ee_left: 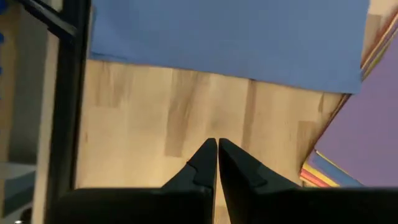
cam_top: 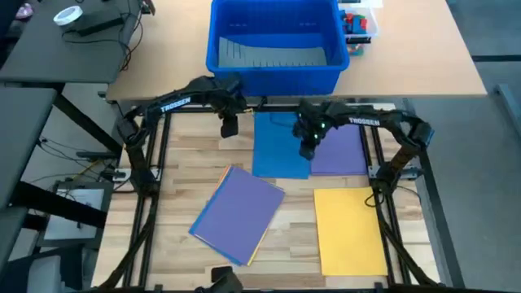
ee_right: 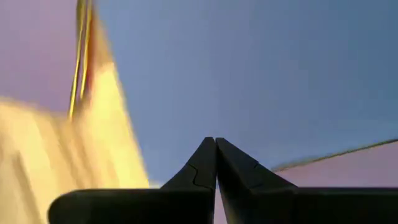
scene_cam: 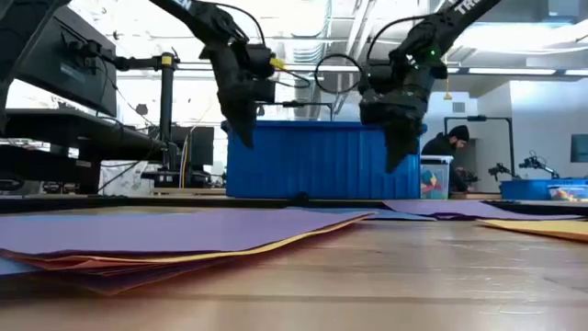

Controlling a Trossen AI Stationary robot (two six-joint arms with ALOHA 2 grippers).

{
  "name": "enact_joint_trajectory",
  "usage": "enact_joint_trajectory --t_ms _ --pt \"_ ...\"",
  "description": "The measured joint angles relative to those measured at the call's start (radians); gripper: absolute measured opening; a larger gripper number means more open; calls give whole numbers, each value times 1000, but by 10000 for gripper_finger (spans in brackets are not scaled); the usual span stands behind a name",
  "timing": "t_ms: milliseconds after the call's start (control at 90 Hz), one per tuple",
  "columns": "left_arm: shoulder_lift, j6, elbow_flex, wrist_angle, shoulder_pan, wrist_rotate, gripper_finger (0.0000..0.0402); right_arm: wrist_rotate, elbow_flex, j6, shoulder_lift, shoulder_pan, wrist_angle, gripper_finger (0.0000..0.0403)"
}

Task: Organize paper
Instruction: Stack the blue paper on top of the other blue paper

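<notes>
A: Arms?
B: Left gripper [cam_top: 229, 128] and right gripper [cam_top: 307, 151] hang above the far end of the work table, fingers pressed together, empty.
A: Paper?
B: Blue sheet [cam_top: 279, 146] beneath the right gripper; purple stack [cam_top: 238, 213] near-left. Blue bin [cam_top: 275, 41] beyond, contents unclear.

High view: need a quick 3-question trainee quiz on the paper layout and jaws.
1. True or false: the yellow sheet lies on the table apart from the tilted purple-topped stack.
2. Which sheet is the right gripper over? A) yellow B) blue C) red
3. Fill in: the jaws of the left gripper are ___.

Key:
1. True.
2. B, the blue sheet, close to where it meets the purple sheet.
3. Shut, holding nothing, above bare table.
</notes>
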Motion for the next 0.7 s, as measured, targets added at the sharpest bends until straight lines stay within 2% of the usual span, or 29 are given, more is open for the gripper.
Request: enact_joint_trajectory --t_ms 133,300,433,700 --pt "-20 1 0 -1 0 0 0 -32 -37 -67 0 93 -25 0" --pt "-22 1 0 -5 0 -2 0 -32 -93 -53 0 182 66 0" --pt "-22 1 0 -17 0 -2 0 -42 -121 25 -1 203 79 0" --pt "-22 1 0 -25 0 -2 0 -39 -200 62 -1 240 142 0"
